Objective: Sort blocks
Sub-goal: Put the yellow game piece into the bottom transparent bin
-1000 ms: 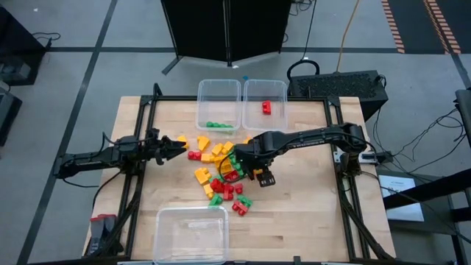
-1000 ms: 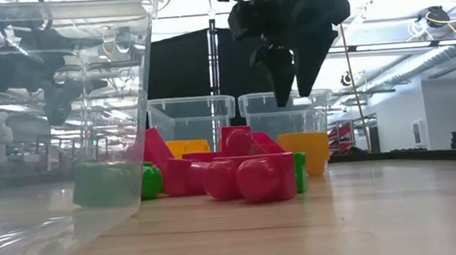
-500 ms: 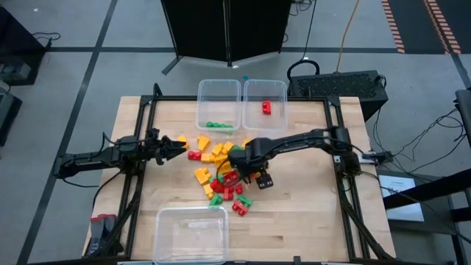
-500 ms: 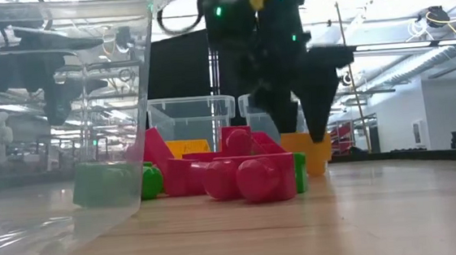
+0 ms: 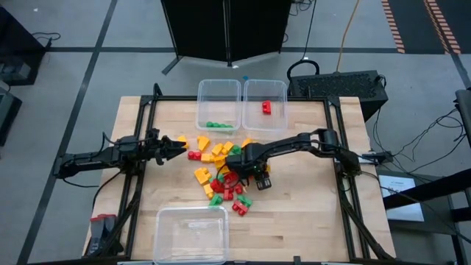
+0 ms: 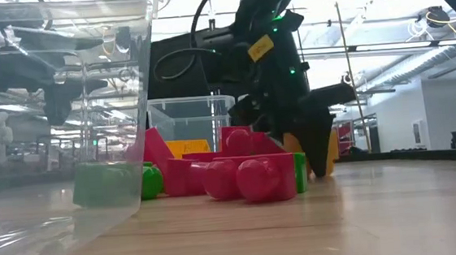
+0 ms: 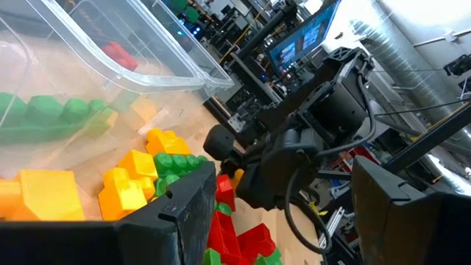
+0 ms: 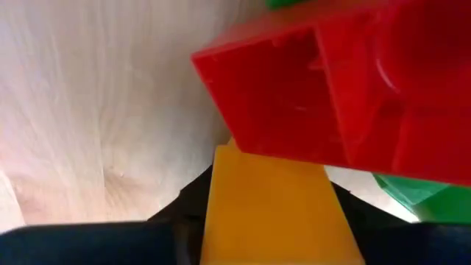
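The blocks [image 5: 221,173] lie in a loose red, green and yellow-orange heap at the table's middle. My right gripper [image 5: 235,165] is down in the heap's right part, shut on a yellow block [image 8: 272,210]. In the low view its fingers [image 6: 321,149] reach table height behind the red blocks [image 6: 240,175]. My left gripper [image 5: 181,146] waits open and level at the heap's left, next to an orange block [image 5: 181,138]. Its fingers [image 7: 184,213] hold nothing. My right gripper pinches the yellow block by two opposite sides [image 8: 221,213] between its two fingers. The fingers point down from above. The block sits low in the heap at table height, and a red block [image 8: 346,96] lies against its far end.
Two clear tubs stand at the far edge: the left one [image 5: 218,90] holds green blocks, the right one [image 5: 265,90] a red block. A third clear tub [image 5: 191,228] stands at the near edge. Bare wood lies to the heap's right and left.
My right gripper has come down from above the heap to table height, nearly straight down, into the blocks. The blocks around it show no clear shift.
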